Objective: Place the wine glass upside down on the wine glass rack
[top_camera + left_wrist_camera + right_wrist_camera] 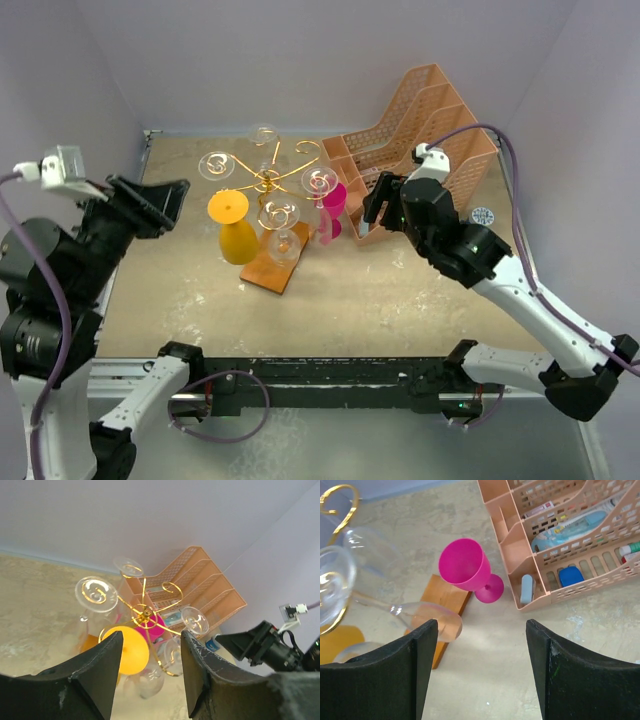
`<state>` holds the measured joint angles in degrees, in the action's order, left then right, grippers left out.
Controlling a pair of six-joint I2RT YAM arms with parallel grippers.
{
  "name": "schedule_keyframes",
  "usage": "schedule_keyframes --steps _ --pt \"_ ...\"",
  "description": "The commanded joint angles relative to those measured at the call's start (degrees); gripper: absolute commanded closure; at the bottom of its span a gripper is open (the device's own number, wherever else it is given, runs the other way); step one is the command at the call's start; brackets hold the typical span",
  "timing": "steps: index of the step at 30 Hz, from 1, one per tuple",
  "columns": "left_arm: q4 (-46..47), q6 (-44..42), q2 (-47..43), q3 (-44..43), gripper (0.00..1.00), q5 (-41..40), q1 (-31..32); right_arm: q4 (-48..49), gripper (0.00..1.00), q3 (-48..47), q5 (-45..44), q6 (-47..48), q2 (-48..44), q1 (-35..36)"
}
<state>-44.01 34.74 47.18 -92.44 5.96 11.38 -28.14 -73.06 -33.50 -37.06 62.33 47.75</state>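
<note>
Yellow wine glass (237, 232) base-up, axis ~vert

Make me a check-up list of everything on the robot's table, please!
Surface: beige table, scuffed with white marks.
Job's things: gold rack with clear glasses hanging upside down; yellow glass upside down at its left, cannot tell if it hangs; pink glass upright on the table, not on the rack.
Clutter: peach file organiser holding small items.
Grippers: left gripper open, empty, facing the rack; right gripper open, empty, to the right of the pink glass.
Cables: purple cables along both arms.
Surroundings: plain pale walls.
</note>
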Motion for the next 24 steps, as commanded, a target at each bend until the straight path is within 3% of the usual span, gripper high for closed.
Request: schedule_keyframes --steps 1,7,13,24 --pt "-5.1 -5.7 -5.3 3.8 0.52 -5.5 0.2 3.4 0.28 1.1 13.0 1.0 2.6 -7.5" --pt "-6.5 -7.7 -8.6 6.1 0.51 -8.7 2.3 7.5 0.31 -1.4 21.8 2.7 11.7 -11.9" --pt "-6.9 -8.0 -8.6 7.2 0.5 -10.3 3.7 6.4 0.38 -8.0 20.3 4.1 23.1 -13.1" --pt "-5.3 -7.2 -6.2 7.4 0.5 -9.3 4.2 9.1 0.47 -13.8 20.4 9.1 35.8 -16.2"
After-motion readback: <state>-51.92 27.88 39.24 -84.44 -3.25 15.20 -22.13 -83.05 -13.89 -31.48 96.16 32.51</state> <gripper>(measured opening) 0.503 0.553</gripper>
